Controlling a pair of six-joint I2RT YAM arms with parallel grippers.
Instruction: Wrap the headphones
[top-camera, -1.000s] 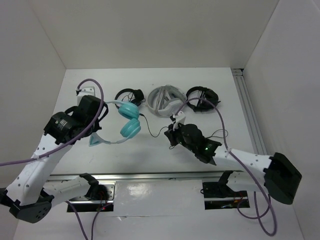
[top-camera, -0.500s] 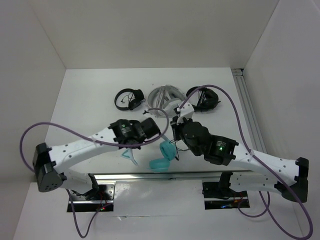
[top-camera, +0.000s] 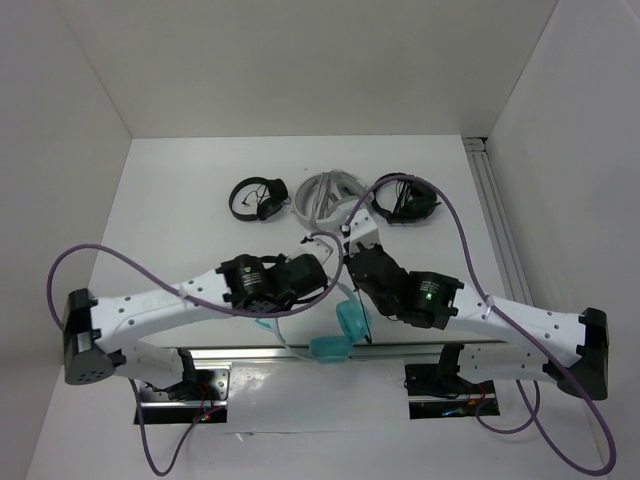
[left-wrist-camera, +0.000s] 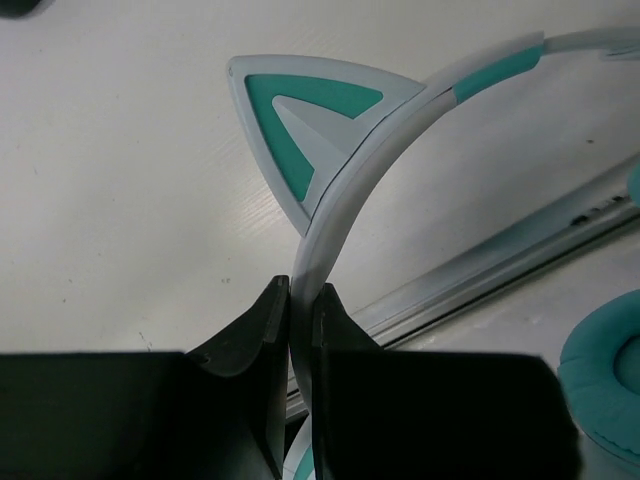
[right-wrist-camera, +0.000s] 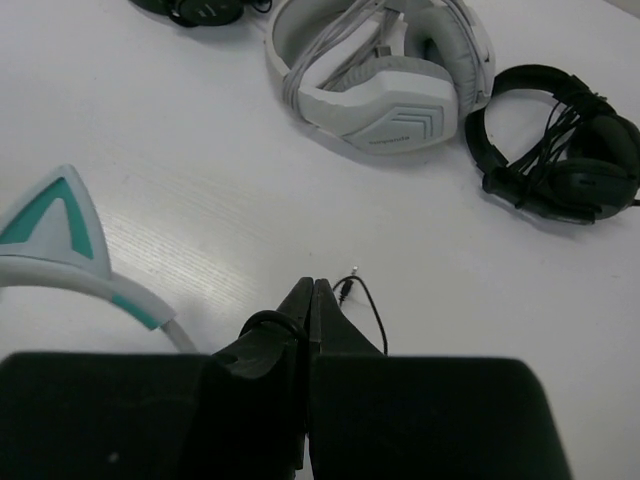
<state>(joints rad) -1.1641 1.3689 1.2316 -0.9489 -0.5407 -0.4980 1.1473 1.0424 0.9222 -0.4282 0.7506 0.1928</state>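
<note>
The teal headphones (top-camera: 350, 320) hang at the table's front edge, ear cups over the metal rail. My left gripper (top-camera: 312, 274) is shut on their pale mint headband (left-wrist-camera: 345, 215), just below a cat ear (left-wrist-camera: 310, 125); one teal ear cup (left-wrist-camera: 600, 395) shows at the right of the left wrist view. My right gripper (top-camera: 347, 260) is shut on the thin black cable (right-wrist-camera: 265, 320), which loops over one finger. The cable's plug (right-wrist-camera: 347, 286) hangs in the air just ahead of the right gripper (right-wrist-camera: 311, 287). The other cat ear (right-wrist-camera: 55, 222) shows at the left of the right wrist view.
White-grey headphones (top-camera: 328, 200) lie at the back centre, with black headphones (top-camera: 258, 197) to their left and another black pair (top-camera: 405, 200) to their right. A metal rail (top-camera: 250, 355) runs along the front edge. A side rail (top-camera: 495, 215) borders the right.
My left arm has swung from the far left to the centre, carrying the teal headphones to the front edge. My right gripper has stayed near the centre, holding the cable.
</note>
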